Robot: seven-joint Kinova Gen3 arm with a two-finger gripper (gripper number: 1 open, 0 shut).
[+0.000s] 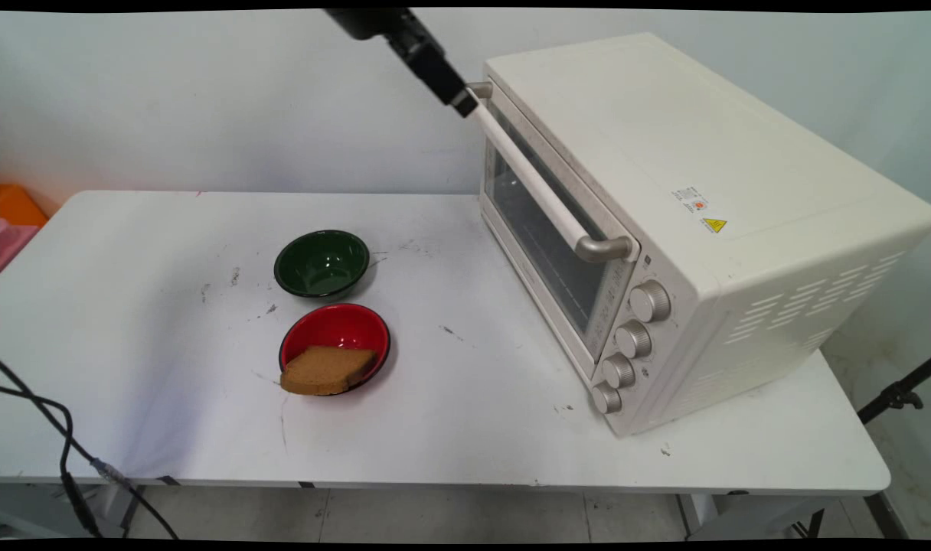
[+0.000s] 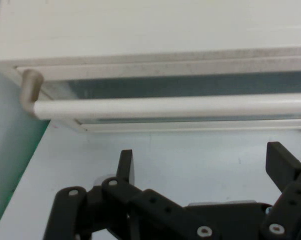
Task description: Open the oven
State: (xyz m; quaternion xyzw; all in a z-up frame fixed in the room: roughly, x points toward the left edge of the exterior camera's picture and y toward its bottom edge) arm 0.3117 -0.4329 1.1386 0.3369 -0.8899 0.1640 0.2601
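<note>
Toaster oven (image 1: 664, 222): cream, standing on the right half of the white tabletop (image 1: 450, 428), door shut. Glass front faces left and toward the near edge; long axis runs from the far wall toward the near right corner. Four knobs (image 1: 630, 348) stacked at the near end of the front.

Door handle (image 1: 538, 180): white bar with grey end brackets, across the top of the door, parallel to the oven's long axis.

End effector (image 2: 200, 167): black, fingers spread wide, empty. Main view places it at the handle's far end; hand view shows the bar ahead of the fingertips, not yet between them. Contact cannot be told. Door appears untouched.

Green bowl (image 1: 321, 262): empty, left of the oven, well apart from it.

Red bowl (image 1: 335, 344): just nearer than the green one, holding a brown slice of bread (image 1: 326, 370) that overhangs its near rim.
</note>
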